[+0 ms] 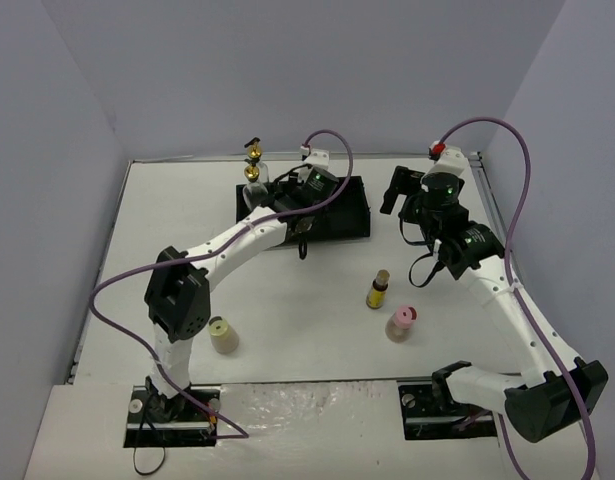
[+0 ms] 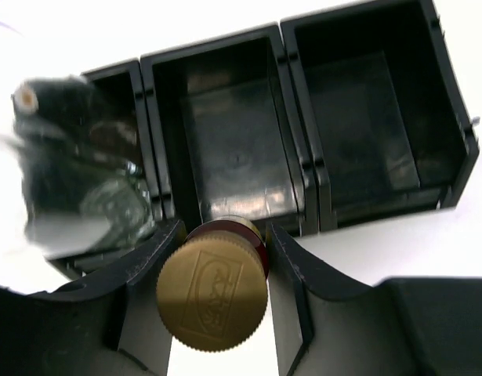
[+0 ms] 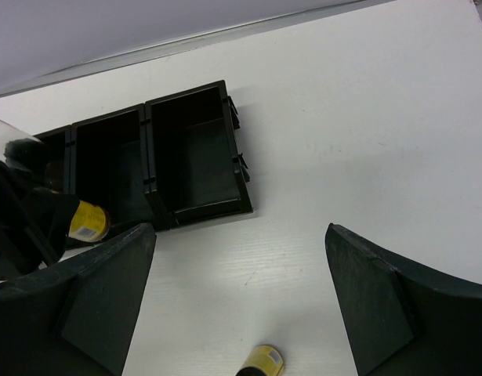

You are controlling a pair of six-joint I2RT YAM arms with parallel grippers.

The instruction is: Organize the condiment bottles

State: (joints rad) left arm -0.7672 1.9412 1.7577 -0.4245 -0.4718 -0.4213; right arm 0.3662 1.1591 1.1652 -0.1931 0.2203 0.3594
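Observation:
My left gripper [image 2: 223, 235] is shut on a small amber bottle with a gold cap [image 2: 212, 294], held at the near edge of the black tray's middle compartment [image 2: 237, 141]. In the top view this gripper [image 1: 302, 232] is at the tray's front. Two tall glass bottles with gold pourers [image 1: 253, 150] [image 1: 252, 177] stand at the tray's left end; blurred glass [image 2: 76, 188] fills the left compartment. A second amber bottle [image 1: 377, 290], a pink jar [image 1: 400, 323] and a beige jar [image 1: 222, 335] stand on the table. My right gripper [image 1: 399, 208] is open and empty, right of the tray.
The black three-compartment tray [image 1: 352, 190] lies at the back centre; its right compartment [image 2: 374, 117] holds nothing. The right wrist view shows the tray [image 3: 193, 149], the held bottle's yellow label [image 3: 88, 222] and the loose amber bottle [image 3: 262, 362]. Grey walls enclose the table.

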